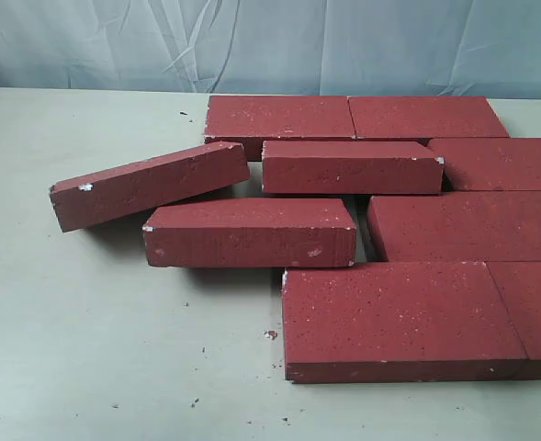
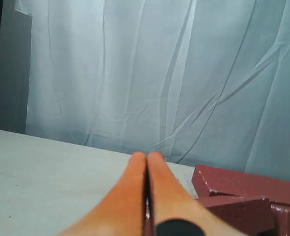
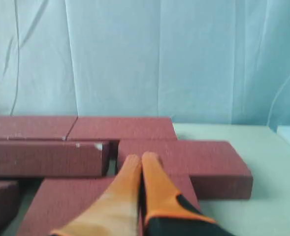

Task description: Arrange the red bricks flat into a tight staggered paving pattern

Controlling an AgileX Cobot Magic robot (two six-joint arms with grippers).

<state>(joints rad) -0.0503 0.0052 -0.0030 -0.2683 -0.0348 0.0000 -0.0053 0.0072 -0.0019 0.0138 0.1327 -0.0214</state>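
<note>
Several dark-red bricks lie in the exterior view. Two flat ones (image 1: 279, 117) (image 1: 426, 117) form the back row, and more flat ones (image 1: 463, 225) (image 1: 399, 317) fill the right side. Two bricks (image 1: 351, 167) (image 1: 249, 232) stand on their long thin sides in the middle. Another brick (image 1: 146, 184) leans tilted at the left. Neither gripper shows in the exterior view. My left gripper (image 2: 147, 157) is shut and empty, with brick corners (image 2: 243, 184) beside it. My right gripper (image 3: 141, 158) is shut and empty, hovering over flat bricks (image 3: 184, 157).
The pale green table (image 1: 86, 340) extends left and in front of the bricks, dotted with small crumbs (image 1: 270, 334). A wrinkled pale blue curtain (image 1: 252, 41) hangs behind the table's far edge. The right-hand bricks run off the frame's edge.
</note>
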